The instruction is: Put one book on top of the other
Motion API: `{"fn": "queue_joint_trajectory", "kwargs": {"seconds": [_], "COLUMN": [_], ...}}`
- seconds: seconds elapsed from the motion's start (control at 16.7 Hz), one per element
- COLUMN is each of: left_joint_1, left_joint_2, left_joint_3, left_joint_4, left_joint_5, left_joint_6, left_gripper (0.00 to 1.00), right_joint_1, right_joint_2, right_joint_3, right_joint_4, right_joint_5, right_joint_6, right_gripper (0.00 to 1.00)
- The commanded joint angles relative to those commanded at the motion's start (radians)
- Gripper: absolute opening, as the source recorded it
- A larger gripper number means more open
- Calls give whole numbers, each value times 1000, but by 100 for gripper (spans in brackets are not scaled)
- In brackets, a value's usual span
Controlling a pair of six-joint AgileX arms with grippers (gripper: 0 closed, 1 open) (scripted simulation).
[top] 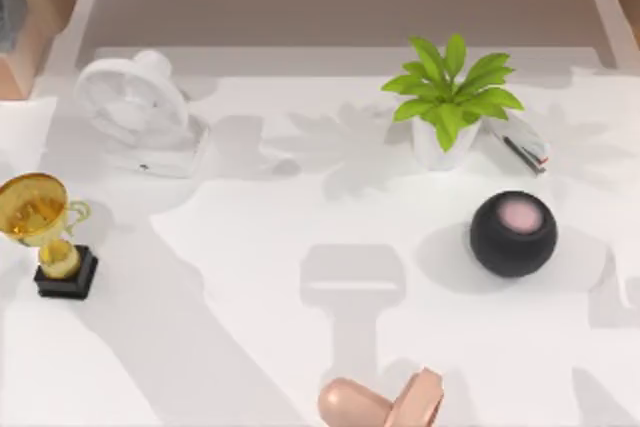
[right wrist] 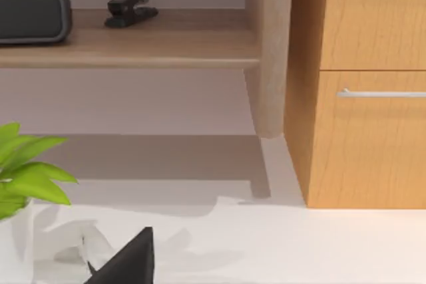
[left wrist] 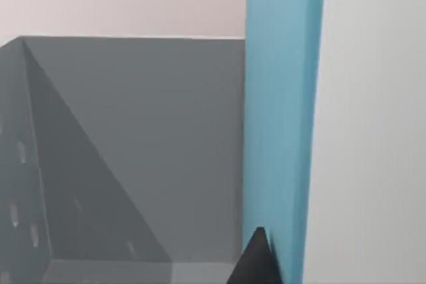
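Left wrist view: dark fingertip (left wrist: 256, 261) touching the edge of an upright blue book (left wrist: 279, 118) — cannot tell finger spacing or whether it is gripped. Right wrist view: one dark fingertip (right wrist: 126, 261) over the white table (right wrist: 299, 244), near the potted plant (right wrist: 26, 177); spread cannot be told. Shelf carries a speaker (right wrist: 33, 14) and stapler (right wrist: 130, 4). Top view — table centre open; fan (top: 135, 107), trophy (top: 45, 237), black sphere (top: 513, 234) around its margins.
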Motion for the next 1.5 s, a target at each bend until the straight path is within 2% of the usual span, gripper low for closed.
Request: {"fn": "queue_joint_trajectory", "kwargs": {"seconds": [0.12,0.18,1.2,1.38,1.5], "left_joint_1": [0,0,7,13,31], "left_joint_2": [0,0,-43,-80,-128], "left_joint_3": [0,0,-25,-44,-72], "left_joint_4": [0,0,-16,-22,-31], "left_joint_5": [0,0,7,24,44], "left_joint_6": [0,0,3,65,159], "left_gripper": [2,0,0,0,0], "right_joint_1": [0,0,0,0,0], "right_joint_2": [0,0,0,0,0], "right_joint_3": [0,0,0,0,0], "right_joint_4": [0,0,0,0,0], "right_joint_5": [0,0,0,0,0], "right_joint_6": [0,0,0,0,0], "right_gripper": [100,100,100,100,100]}}
